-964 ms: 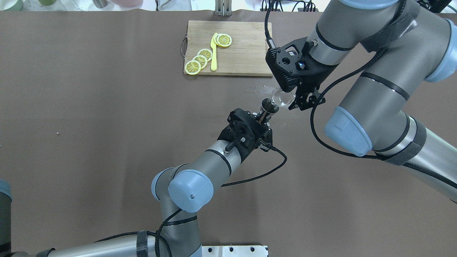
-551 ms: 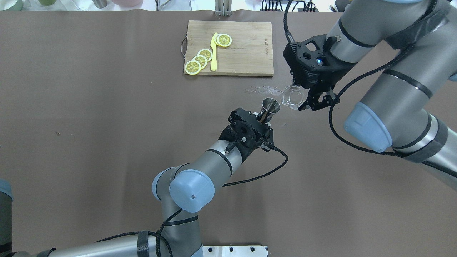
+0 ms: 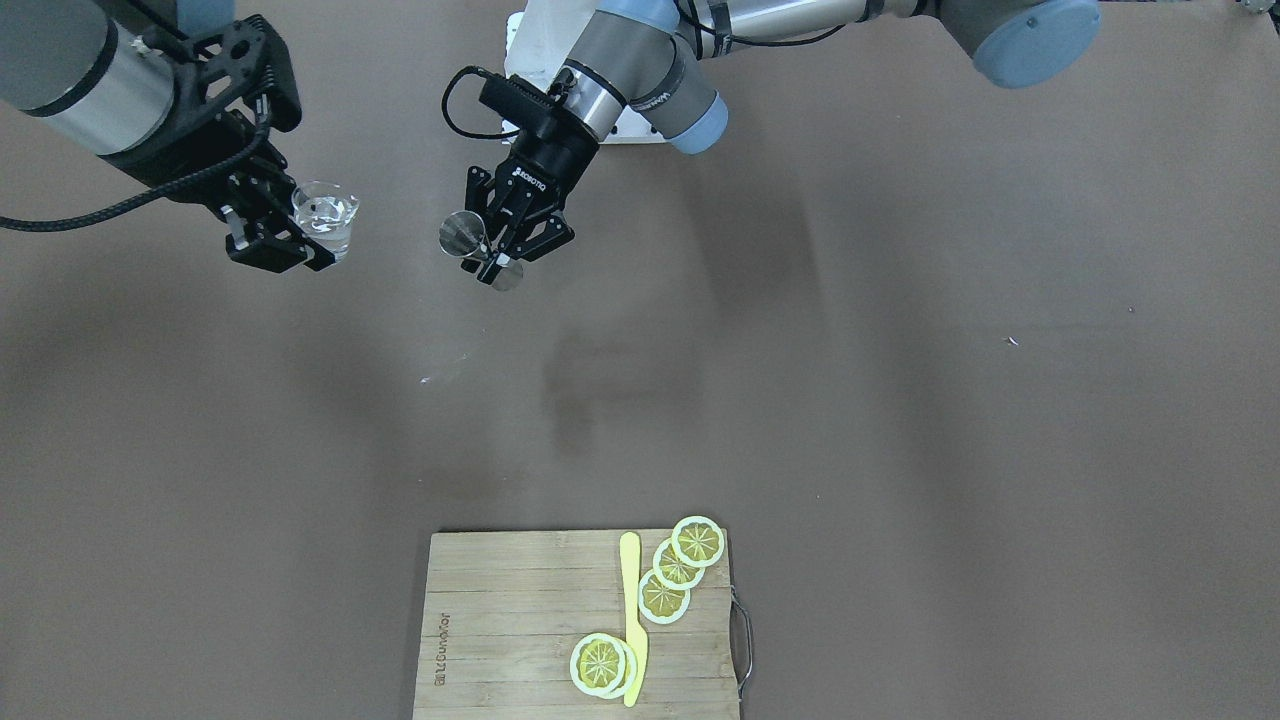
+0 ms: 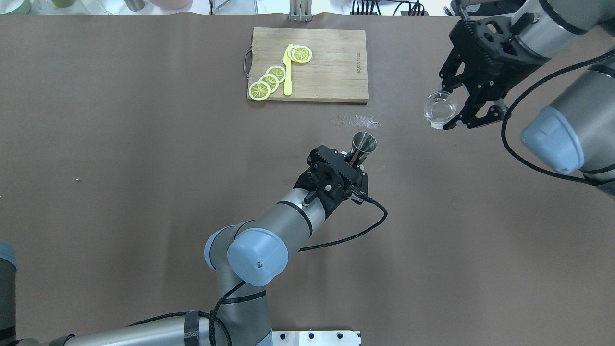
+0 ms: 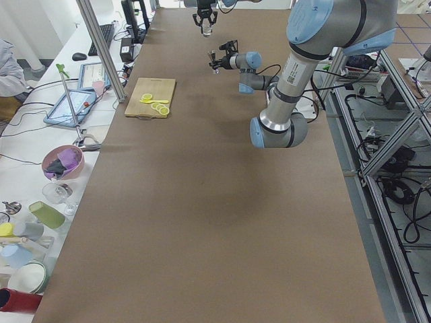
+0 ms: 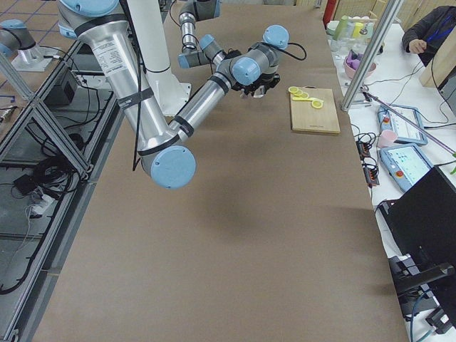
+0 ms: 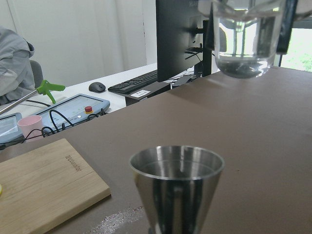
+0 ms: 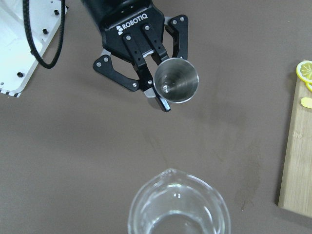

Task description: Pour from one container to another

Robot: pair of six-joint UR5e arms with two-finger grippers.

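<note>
Clamping the jigger (image 4: pixel 363 142) mouth-up in the left gripper (image 4: pixel 354 158), the glass (image 4: pixel 436 105) in the right gripper (image 4: pixel 444 110) well in from the table's (image 4: pixel 144 192) right edge.

1. The grey metal jigger (image 4: pixel 364 142), 2 cones joined at a waist, is hanging upright, mouth up, near the cutting board (image 4: pixel 331 72)'s robot-side right corner.
2. The clear glass tumbler (image 4: pixel 439 108) is hanging upright, holding clear liquid, well right of that board.

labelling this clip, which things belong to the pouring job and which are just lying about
Job: small dull grey metal hourglass jigger, in the left gripper; small clear glass tumbler, in the right gripper.
Lying about: bamboo cutting board; yellow lemon slices; yellow plastic knife.
</note>
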